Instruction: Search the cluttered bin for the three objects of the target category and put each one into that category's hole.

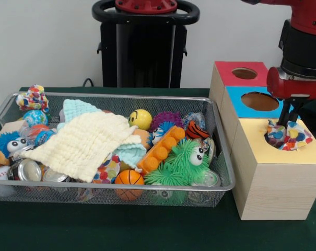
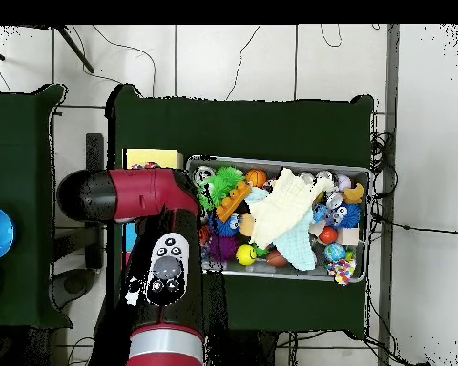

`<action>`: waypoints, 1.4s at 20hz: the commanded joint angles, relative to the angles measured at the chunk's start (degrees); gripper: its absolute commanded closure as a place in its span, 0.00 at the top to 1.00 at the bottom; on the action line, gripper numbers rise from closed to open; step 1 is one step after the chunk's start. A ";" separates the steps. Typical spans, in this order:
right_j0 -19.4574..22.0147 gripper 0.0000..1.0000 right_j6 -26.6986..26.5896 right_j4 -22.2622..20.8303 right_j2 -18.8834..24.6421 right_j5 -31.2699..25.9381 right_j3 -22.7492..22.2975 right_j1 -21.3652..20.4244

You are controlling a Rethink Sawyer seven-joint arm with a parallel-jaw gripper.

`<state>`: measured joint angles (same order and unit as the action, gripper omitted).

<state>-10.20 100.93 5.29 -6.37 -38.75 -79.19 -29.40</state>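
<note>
In the front view my gripper [image 1: 286, 121] hangs over the round hole of the yellow-topped box [image 1: 310, 150]. Its fingers look shut on the top of a multicoloured polka-dot cloth [image 1: 289, 137], which bunches up half inside that hole. In the wire bin [image 1: 121, 97] a large cream cloth [image 1: 84, 144] lies over the toys, with a teal cloth [image 1: 77, 109] behind it. Another polka-dot cloth [image 1: 33, 98] sits at the bin's far left corner. In the overhead view the red arm [image 2: 142, 195] covers the gripper and most of the boxes; the cream cloth [image 2: 288, 214] shows in the bin.
A blue-topped box [image 1: 236, 97] and a red-topped box [image 1: 228, 73], each with a hole, stand behind the yellow one. The bin also holds balls, a green furry toy [image 1: 181, 164], an orange block [image 1: 160, 151], cans [image 1: 24, 170] and a yellow smiley ball [image 1: 141, 119].
</note>
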 commanded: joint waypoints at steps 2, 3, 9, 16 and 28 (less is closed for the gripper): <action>4.17 0.00 4.96 -3.13 6.71 14.21 -6.32 9.39; 4.25 0.00 4.96 -3.17 6.80 14.22 -6.28 9.40; 4.86 0.00 4.79 -3.60 7.28 14.60 -6.85 8.93; 5.08 0.00 4.93 -3.58 7.54 13.93 -6.53 8.71; 4.73 0.00 5.33 -3.74 7.60 14.13 -7.62 7.78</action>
<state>-7.99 100.93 5.26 -3.95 -36.62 -80.14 -29.96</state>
